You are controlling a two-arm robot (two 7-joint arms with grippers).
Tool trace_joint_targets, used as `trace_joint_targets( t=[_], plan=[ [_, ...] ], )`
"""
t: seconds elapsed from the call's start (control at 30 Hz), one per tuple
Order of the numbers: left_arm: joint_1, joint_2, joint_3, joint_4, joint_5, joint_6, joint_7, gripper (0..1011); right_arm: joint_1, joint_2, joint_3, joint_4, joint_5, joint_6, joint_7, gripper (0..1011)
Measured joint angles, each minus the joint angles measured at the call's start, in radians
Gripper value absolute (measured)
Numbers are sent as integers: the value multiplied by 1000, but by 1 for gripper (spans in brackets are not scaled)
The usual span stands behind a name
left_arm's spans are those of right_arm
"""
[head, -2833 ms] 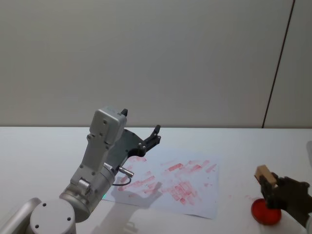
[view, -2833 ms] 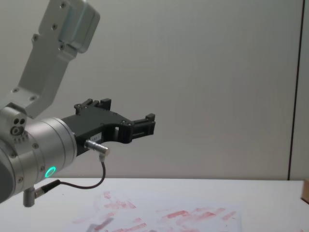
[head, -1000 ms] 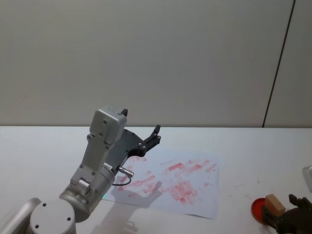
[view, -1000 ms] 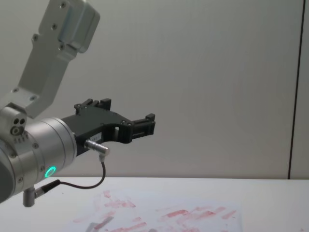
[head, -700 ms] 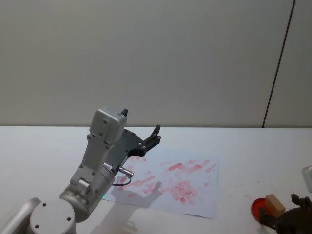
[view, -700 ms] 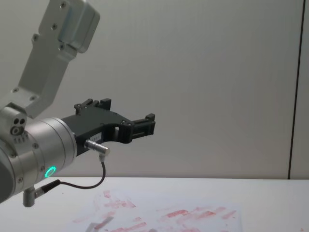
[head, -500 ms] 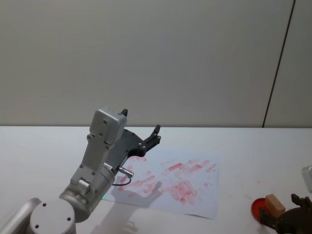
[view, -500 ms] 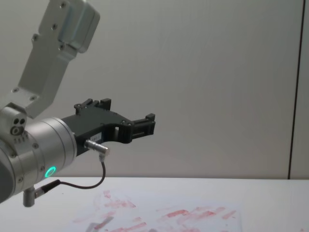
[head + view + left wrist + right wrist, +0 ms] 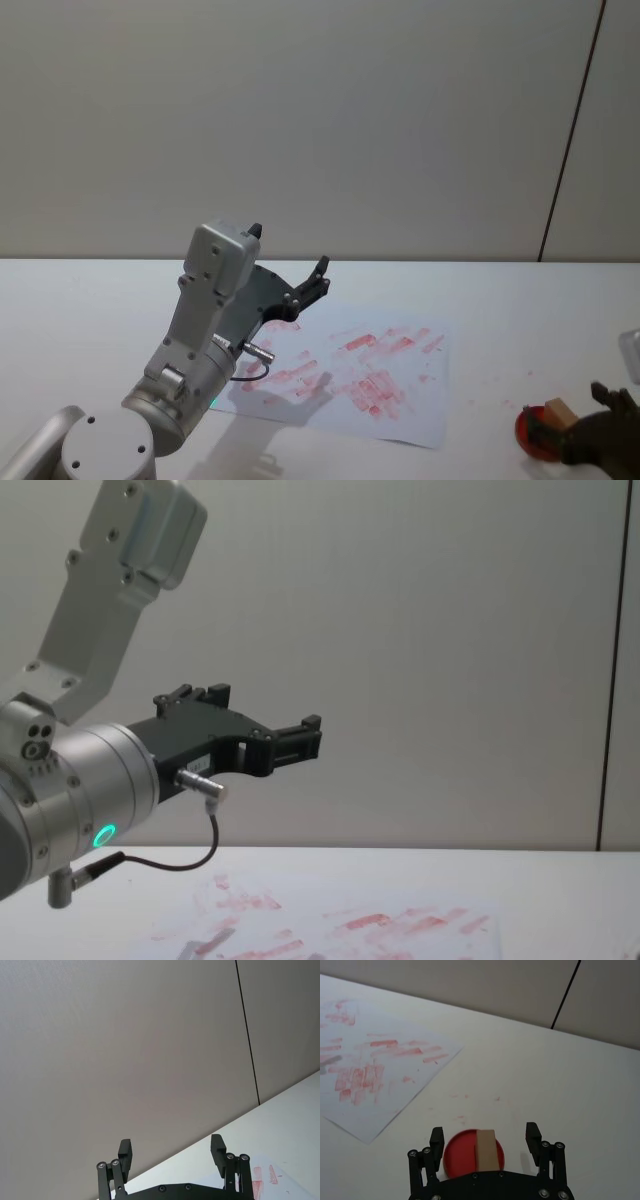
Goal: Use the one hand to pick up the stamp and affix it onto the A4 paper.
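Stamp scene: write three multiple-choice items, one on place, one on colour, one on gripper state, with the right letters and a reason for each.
1. Where does the stamp stand?
A. on the round ink pad
B. on the A4 paper
C. in the left gripper

2. What colour is the ink pad?
A. blue
B. red
C. black

3. How is the right gripper set?
A. shut on the stamp
B. shut on the paper
C. open, fingers either side of the stamp

Answers: 1 A, the wooden block rests upright on the pad, away from the A4 paper. 2 B, the disc is plainly red. 3 C, gaps show between each finger and the block. The left gripper is raised, open and empty.
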Motion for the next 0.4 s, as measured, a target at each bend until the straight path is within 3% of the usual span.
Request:
trace_joint_targets(
  t=[0.4],
  plan=[
    [0,0,0,0,0,0,0,1002,63,-18,-23,39,27,-155,10,1001]
  ],
)
